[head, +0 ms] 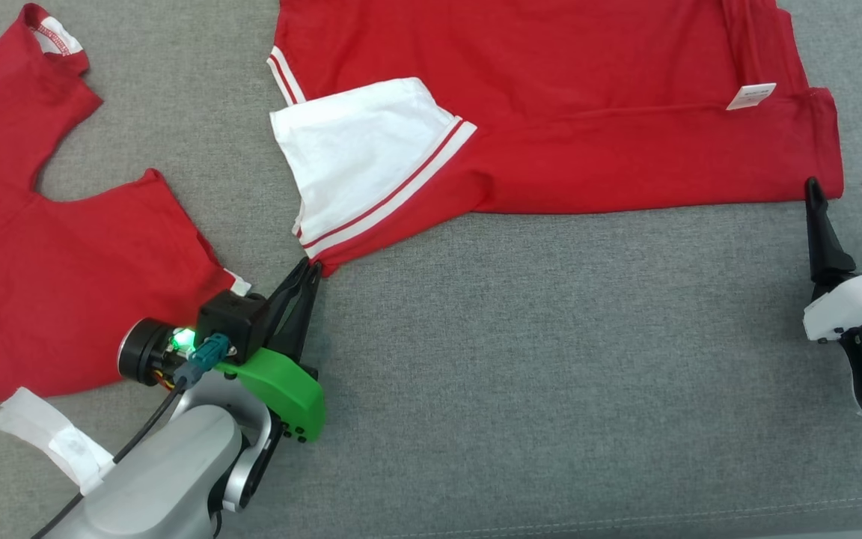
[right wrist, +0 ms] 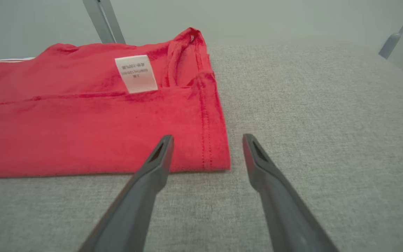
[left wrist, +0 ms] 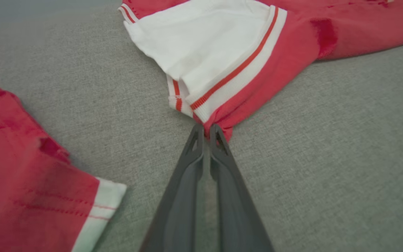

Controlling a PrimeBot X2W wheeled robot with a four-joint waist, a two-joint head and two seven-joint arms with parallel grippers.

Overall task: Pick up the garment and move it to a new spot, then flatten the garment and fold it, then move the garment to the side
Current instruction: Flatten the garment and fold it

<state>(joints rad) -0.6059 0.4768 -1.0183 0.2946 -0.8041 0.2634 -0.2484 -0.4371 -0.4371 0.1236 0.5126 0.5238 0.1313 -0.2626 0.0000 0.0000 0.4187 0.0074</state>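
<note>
Left gripper (head: pixel 313 266) pinches shut on the near corner of the red garment with white striped sleeve (head: pixel 588 150), spread along the far edge of the grey fabric surface (head: pixel 551 374); right gripper (head: pixel 841 186) gapes beside its hem corner.

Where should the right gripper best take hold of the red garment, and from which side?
Grip the garment at its stitched hem corner, coming low from the near side: the corner lies flat and free, just ahead of the open right gripper.
</note>
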